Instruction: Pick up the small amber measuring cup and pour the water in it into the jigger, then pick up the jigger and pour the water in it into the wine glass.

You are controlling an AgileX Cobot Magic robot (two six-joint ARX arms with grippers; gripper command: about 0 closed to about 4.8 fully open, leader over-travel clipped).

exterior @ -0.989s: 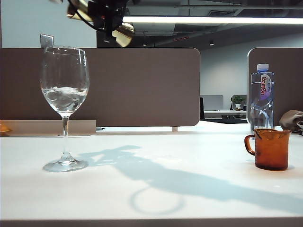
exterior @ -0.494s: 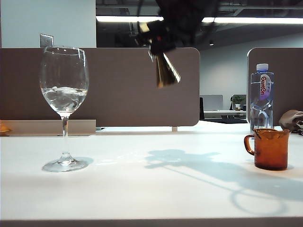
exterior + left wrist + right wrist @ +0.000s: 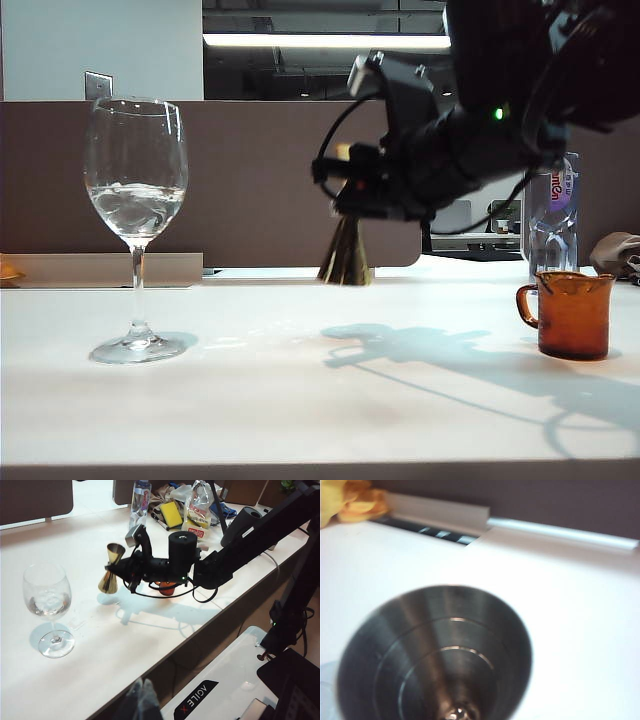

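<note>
My right gripper is shut on the waist of the gold jigger, which stands upright low over the middle of the table; contact with the table cannot be told. The right wrist view looks down into the jigger, whose upper cone looks empty. The jigger is to the right of the wine glass, which holds water. At the right stands the small amber measuring cup. My left gripper hangs shut by the table's near edge, holding nothing.
A clear water bottle stands behind the amber cup. Brown divider panels close off the back. A yellow sponge, bags and pens lie near the bottle. A yellow object sits by the divider.
My right gripper has carried the jigger from above the wine glass rightward and down to near the table, turning it from tipped to upright. The glass and amber cup stayed put.
</note>
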